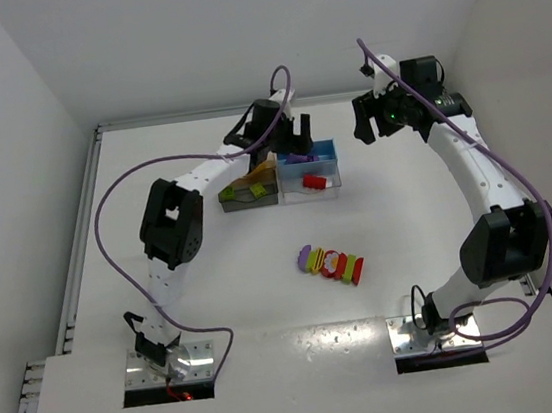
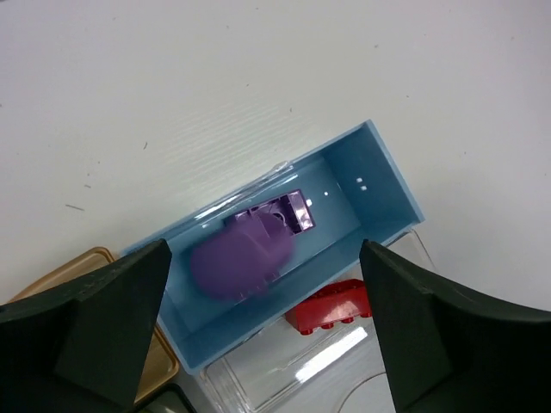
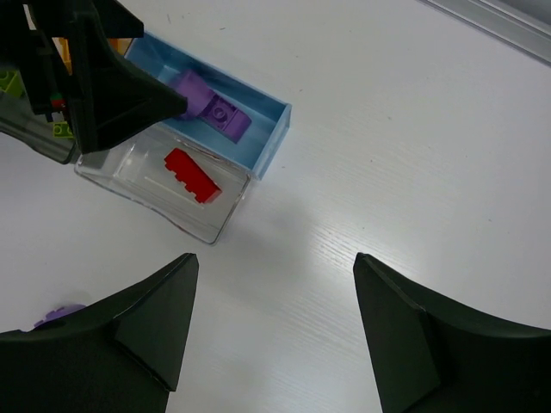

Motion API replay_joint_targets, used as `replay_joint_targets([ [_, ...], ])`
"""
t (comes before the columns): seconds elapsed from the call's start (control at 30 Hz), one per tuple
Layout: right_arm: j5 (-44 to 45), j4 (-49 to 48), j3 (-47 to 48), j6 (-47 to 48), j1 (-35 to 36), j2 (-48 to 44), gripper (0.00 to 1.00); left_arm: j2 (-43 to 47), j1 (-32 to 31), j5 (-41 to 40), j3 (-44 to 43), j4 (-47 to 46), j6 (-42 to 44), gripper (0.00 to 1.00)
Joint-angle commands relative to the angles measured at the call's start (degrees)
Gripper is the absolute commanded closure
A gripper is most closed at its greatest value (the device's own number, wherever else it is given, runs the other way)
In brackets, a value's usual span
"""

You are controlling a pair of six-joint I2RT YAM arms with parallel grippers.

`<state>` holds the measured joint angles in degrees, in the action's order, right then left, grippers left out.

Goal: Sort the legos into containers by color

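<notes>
Nearest the arm bases and well short of both grippers, a lego row [image 1: 331, 263] lies on the white table [image 1: 218, 304]. Purple, yellow, green, orange and red pcs touch one another. Its purple end shows in the R wrist cam at lower left, just off that gripper's left finger.

Further out, four bins sit pushed together in a block. The clear bin [image 3: 164, 205] is on the near side, just below the L gripper [image 2: 264, 248] in its own cam, w/ one red brick [image 3: 191, 176] lying flat inside. The dark grey bin [image 1: 251, 207] touches the clear one on its left side, w/ green pcs [image 1: 244, 195] in it.

Directly under the L gripper is the blue bin [image 2: 379, 185], seen btwn the two fingers [image 2: 95, 335]. L jaws stand wide apart, nothing clamped btwn them. Inside the blue bin are a purple brick [image 2: 293, 211] and a blurred purple piece [image 2: 232, 262]. Can't tell if they touch or overlap. The tan bin [image 2: 52, 280] shows at the L gripper's lower left, right beside the blue bin. Its contents are hidden by the finger.

The R gripper [image 3: 274, 258] hangs over bare table to the right of the bin block, apart from it, facing the blue and clear bins. Its jaws are apart too, w/ nothing in them.
</notes>
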<state>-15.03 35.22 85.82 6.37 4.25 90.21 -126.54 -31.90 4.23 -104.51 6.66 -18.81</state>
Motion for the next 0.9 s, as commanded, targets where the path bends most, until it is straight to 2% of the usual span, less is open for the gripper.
replay_joint_targets([
  [0.0, -0.8, -1.6, -0.1, -0.7, 0.0, -1.0, 0.27, 7.6, -0.4, 3.0, -0.3, -3.7, 2.4, 0.00],
  [0.13, -0.8, -2.2, -0.7, -0.7, 0.0, -1.0, 0.27, 11.9, 0.3, 2.6, 0.3, -4.2, 0.9, 0.00],
  [0.23, -1.4, -2.2, -0.7, -0.7, 0.0, -1.5, 0.27, 18.0, 3.4, 10.2, 3.2, -5.3, -6.7, 0.00],
  [0.3, -1.9, -2.2, -1.3, -0.7, 0.0, -2.1, 0.27, 21.1, 6.8, 18.7, 7.5, -10.3, -9.4, 0.00],
  [0.33, -3.2, -2.2, -1.9, -0.7, 0.0, -2.1, 0.27, 22.4, 7.9, 29.4, 9.0, -11.9, -9.4, 0.00],
  [0.37, -3.7, -2.2, -2.6, -0.7, 0.0, -2.6, 0.27, 23.6, 9.0, 35.3, 10.6, -13.5, -9.4, 0.00],
  [0.4, -5.1, -1.6, -2.6, -0.1, 0.0, -3.3, 0.27, 26.1, 9.7, 39.3, 13.3, -14.0, -6.9, 0.00],
  [0.43, -6.1, -1.6, -4.1, 0.0, 0.0, -3.3, 0.27, 27.2, 9.7, 41.4, 13.4, -9.8, -2.9, 0.00],
  [0.47, -6.8, -0.9, -4.8, 0.7, 0.0, -4.0, 0.27, 28.6, 8.7, 41.4, 13.4, 1.1, 2.9, 0.00],
  [0.5, -7.6, -0.9, -5.6, 0.7, 0.0, -4.5, 0.27, 32.6, 7.7, 40.9, 14.8, 4.8, 15.7, 0.00],
  [0.53, -7.6, -0.9, -7.2, 0.7, 0.0, -5.6, 0.27, 35.5, 5.7, 37.9, 20.6, 7.0, 20.9, 0.00],
  [0.57, -8.2, -0.9, -8.0, 1.2, 0.0, -6.2, 0.27, 38.4, 4.8, 36.0, 24.4, 8.0, 24.7, 0.00],
  [0.6, -8.2, -0.2, -9.4, 1.2, 0.0, -6.7, 0.27, 41.3, 3.8, 34.5, 27.9, 9.9, 32.2, 0.00],
  [0.7, -8.2, 0.3, -11.7, 2.2, -0.6, -9.0, 0.27, 51.4, -3.1, 27.7, 41.8, 15.2, 45.8, 0.00],
  [0.87, -8.2, 1.4, -14.4, 2.2, -1.7, -11.2, 0.27, 58.1, -8.8, 27.1, 55.5, 16.5, 59.7, 0.00],
])
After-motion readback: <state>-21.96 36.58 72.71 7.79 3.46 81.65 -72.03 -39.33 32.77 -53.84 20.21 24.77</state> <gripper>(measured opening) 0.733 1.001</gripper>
